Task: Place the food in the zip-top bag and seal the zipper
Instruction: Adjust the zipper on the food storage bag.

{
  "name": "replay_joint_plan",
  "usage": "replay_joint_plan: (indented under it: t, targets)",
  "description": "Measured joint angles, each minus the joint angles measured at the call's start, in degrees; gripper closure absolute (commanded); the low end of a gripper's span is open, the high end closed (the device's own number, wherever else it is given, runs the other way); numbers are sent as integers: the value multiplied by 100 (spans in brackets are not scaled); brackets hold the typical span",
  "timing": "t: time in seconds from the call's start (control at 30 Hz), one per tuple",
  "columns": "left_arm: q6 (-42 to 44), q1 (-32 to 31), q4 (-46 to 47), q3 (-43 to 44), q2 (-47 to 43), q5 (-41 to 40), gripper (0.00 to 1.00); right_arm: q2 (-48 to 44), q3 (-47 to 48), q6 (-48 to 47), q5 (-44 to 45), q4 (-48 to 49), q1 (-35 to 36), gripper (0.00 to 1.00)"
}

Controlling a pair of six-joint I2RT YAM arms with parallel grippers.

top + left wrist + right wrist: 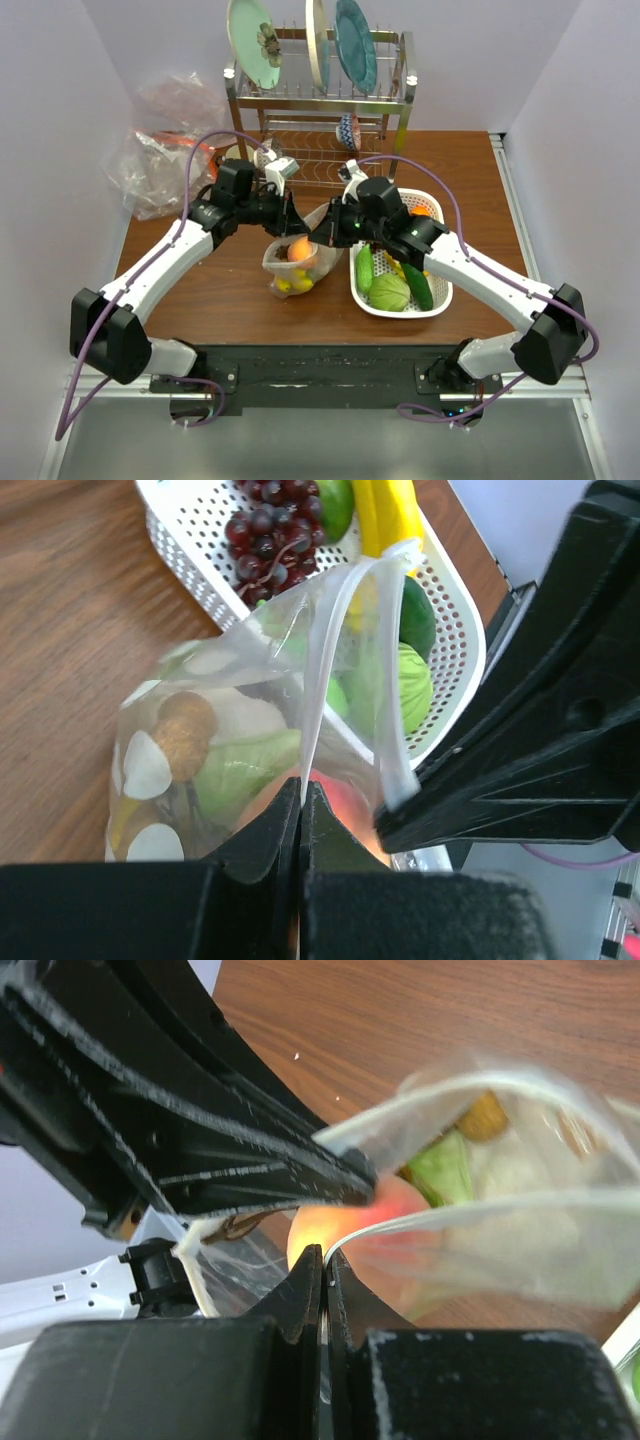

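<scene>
The dotted zip-top bag (297,262) sits on the table between both arms, its mouth held open. Inside it lie an orange-pink peach (299,249), yellow lemons (296,284) and a pale green piece (245,768). My left gripper (291,222) is shut on the left zipper strip (318,680). My right gripper (318,232) is shut on the right zipper strip (470,1214). The peach shows just behind both pairs of jaws in the left wrist view (340,795) and the right wrist view (340,1225). Dark grapes (270,540) lie in the white basket (195,575).
The white perforated basket (440,300) right of the bag holds cucumbers, a green cabbage and other toy food. A metal dish rack (320,110) with plates stands at the back. A heap of plain clear plastic (165,150) lies at the back left.
</scene>
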Motion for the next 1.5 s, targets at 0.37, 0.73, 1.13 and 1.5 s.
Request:
replay_joint_plan:
  t: [0.37,0.73,1.13,1.5]
  targets:
    - [120,-138,24,44,-85,90,96,-46,13,197,275,-44,33,100]
    - [243,-138,35,44,-98,136,57,-192,-96,570,566,-17,33,100]
    - [212,17,61,24,-101,273,59,-223,-94,664,560,-7,37,100]
    - [-2,555,413,-153,-280,1473,63,-212,-96,675,728,-35,33,100]
